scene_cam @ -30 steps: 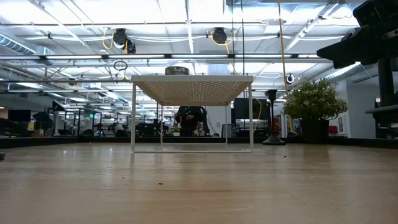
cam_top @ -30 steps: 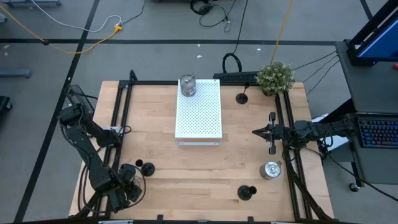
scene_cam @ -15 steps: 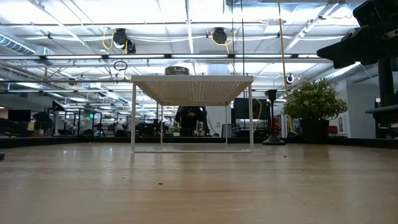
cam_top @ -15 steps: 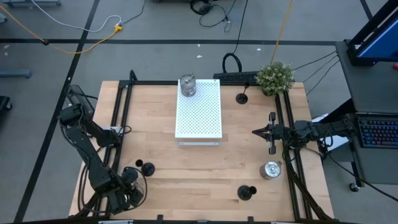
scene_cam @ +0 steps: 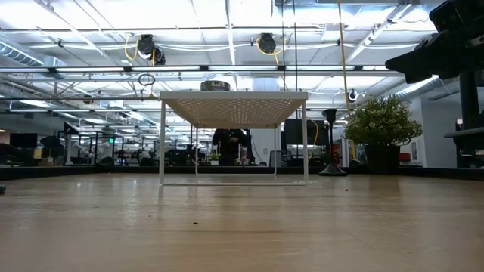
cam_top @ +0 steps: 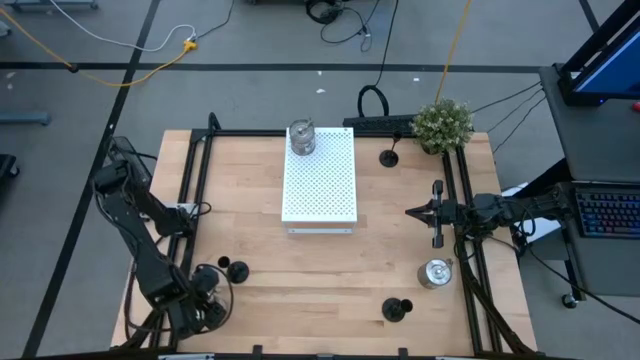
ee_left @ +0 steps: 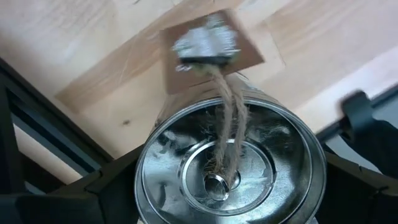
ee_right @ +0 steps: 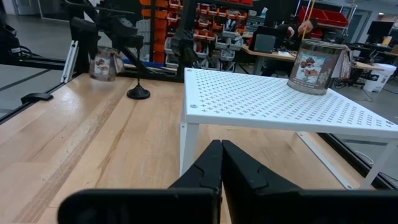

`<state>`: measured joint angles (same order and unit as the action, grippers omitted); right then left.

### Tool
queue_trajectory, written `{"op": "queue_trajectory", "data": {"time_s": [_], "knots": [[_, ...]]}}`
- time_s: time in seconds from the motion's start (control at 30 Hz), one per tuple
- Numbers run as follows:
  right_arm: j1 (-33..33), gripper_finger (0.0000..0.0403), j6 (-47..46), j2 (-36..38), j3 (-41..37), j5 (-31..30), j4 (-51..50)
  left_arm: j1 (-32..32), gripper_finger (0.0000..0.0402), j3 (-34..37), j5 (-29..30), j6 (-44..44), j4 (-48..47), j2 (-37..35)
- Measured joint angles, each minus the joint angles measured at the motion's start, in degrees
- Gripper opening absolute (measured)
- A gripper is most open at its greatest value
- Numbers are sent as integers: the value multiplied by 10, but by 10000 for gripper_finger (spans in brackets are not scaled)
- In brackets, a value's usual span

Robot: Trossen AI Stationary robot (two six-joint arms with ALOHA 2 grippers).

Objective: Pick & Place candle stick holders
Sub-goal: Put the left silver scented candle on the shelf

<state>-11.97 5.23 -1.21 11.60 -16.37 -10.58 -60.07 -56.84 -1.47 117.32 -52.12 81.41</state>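
Silver holder (ee_left: 230, 165) sat between the wide-spread fingers (ee_left: 56, 196) of the left gripper (cam_top: 200, 300) at the table's near left corner, lifted a little off the wood, though actual contact was hard to confirm. Its polished, rounded tin body looked light, rigid and slippery, best squeezed across the straight flanks below the lid, clear of the twine and card tag (ee_left: 208, 50). A second silver holder (cam_top: 302, 138) stood on the white perforated board (cam_top: 320, 195), a third (cam_top: 436, 272) near the right edge. The right gripper (ee_right: 219, 163) waited fully closed and empty by the right rail.
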Motion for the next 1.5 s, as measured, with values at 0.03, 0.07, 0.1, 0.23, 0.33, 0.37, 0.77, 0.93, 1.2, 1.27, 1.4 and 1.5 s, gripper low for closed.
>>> {"op": "queue_trajectory", "data": {"time_s": [0.03,0.07,0.1,0.23,0.33,0.37,0.77,0.93,1.2,1.27,1.4,1.5], "knots": [[0,0,0,0,0,0,0,0,355,0,0,0,0,-6],[0,0,0,0,0,0,0,0,355,0,0,0,0,-11],[0,0,0,0,0,0,0,0,355,0,0,-2,0,-17],[0,0,0,0,0,0,0,0,355,0,0,-9,-1,-32],[0,0,0,0,0,0,0,0,355,0,0,-13,-1,-36],[0,0,0,0,0,0,0,0,355,0,0,-13,0,-36],[0,0,0,0,0,0,0,11,355,0,-2,-47,93,-36],[0,0,0,0,0,0,0,41,355,0,0,-93,148,-36],[0,0,0,0,0,0,0,109,355,0,0,-197,243,-36],[0,0,0,0,0,0,0,125,355,0,0,-221,278,-36],[0,0,0,0,0,0,0,158,355,-3,0,-268,342,-36],[0,0,0,0,0,0,0,183,355,-28,-1,-311,340,-35]]}}
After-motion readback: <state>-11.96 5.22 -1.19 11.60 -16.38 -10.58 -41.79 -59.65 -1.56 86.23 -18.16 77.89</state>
